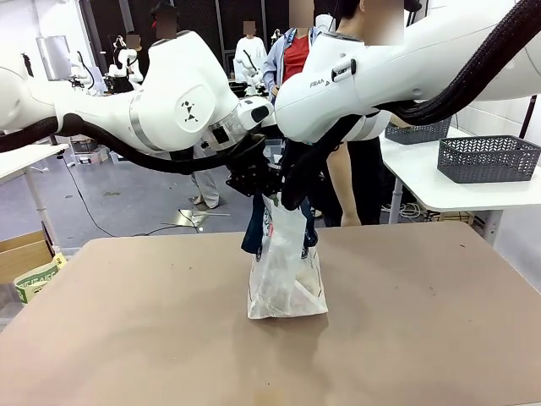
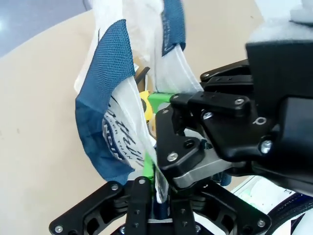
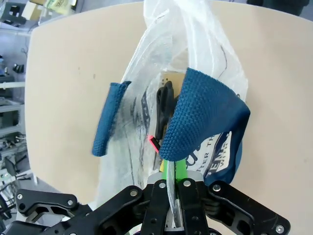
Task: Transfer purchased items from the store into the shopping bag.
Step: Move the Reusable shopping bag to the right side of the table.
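Shopping bag (image 1: 286, 288) upright at mid-table, base on the tabletop (image 1: 127, 321), mouth held from above. Thin, limp, slippery film; probably light, with a yellow box (image 2: 144, 98) and a tan packet (image 3: 171, 78) inside. Best taken by the navy strap handles (image 3: 205, 117), likely sturdier than the film. Left gripper (image 2: 154, 172) nipped nearly closed on rim film; right gripper (image 3: 173, 169) clamped on film beside a strap. Smooth tan surface, easy sliding. Open workshop beyond; person at the far edge; grey lattice baskets (image 1: 489, 158) on a white side table.
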### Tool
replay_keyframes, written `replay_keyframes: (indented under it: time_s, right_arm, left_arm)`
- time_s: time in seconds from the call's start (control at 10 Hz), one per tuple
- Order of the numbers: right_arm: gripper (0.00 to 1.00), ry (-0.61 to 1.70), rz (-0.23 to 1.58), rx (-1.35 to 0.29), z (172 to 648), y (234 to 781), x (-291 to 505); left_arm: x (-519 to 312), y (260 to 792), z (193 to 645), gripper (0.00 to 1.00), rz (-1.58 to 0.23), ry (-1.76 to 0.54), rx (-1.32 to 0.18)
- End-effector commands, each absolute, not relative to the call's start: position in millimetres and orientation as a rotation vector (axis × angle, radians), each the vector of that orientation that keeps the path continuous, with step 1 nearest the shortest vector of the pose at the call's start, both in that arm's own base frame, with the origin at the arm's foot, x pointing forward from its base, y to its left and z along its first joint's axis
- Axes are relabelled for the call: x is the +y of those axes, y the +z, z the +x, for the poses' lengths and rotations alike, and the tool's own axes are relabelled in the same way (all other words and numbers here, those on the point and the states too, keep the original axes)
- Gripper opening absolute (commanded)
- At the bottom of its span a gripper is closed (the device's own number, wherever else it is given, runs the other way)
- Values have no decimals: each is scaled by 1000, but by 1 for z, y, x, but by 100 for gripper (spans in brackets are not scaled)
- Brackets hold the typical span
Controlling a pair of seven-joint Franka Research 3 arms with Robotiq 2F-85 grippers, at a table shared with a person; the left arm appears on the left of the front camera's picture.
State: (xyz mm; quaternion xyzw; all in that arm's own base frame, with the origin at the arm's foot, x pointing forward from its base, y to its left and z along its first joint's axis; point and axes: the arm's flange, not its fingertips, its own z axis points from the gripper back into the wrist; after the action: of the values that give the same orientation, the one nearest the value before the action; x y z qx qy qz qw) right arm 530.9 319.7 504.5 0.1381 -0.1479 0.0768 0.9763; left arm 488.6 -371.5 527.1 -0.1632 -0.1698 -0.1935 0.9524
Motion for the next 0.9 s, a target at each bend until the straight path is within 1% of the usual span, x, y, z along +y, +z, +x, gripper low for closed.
replay_keyframes:
  time_s: [0.0,0.2,0.8]
  right_arm:
    - [0,138,315,-314,535,504,321]
    - [0,129,315,-322,536,506,321]
    - [0,108,315,-321,541,506,321]
  left_arm:
    - [-366,530,486,59,-391,-406,-377]
    - [-367,535,484,99,-416,-424,-386]
    - [-369,543,476,100,-513,-472,-394]
